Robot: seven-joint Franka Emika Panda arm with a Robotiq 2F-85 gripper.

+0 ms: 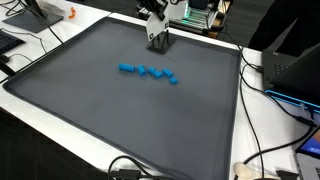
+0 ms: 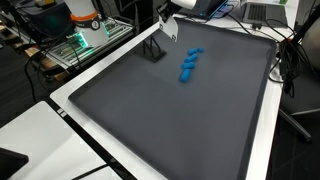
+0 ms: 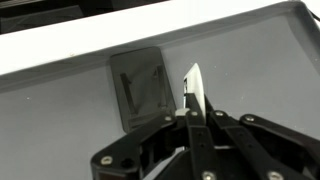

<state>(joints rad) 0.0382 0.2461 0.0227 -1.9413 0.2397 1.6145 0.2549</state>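
Claw [image 3: 192,112]: narrow. In the wrist view the fingers are drawn in together, with a white piece [image 3: 193,85] pinched between the tips and sticking out past them. What the white piece is: cannot tell.

Claw position: over the far edge of the bench [image 1: 272,128], roughly mid-way along that edge, in both exterior views [image 1: 157,28] [image 2: 167,30]. It hangs above the mat [image 1: 90,100], not touching it as far as the views show.

Dark block [image 3: 140,88]: sits on the mat close to the far edge, just beside the claw tips. In the wrist view it lies next to the white piece and apart from it. In the exterior views [image 1: 158,42] [image 2: 153,50] it shows right under the claw. Contact between claw and dark block: none seen in the wrist view.

Blue bits [image 1: 148,71]: a short, loose row near the middle of the mat, well apart from the claw and the dark block; also seen in an exterior view [image 2: 189,65].

Mat: grey, covers most of the bench, white margin showing at the edges
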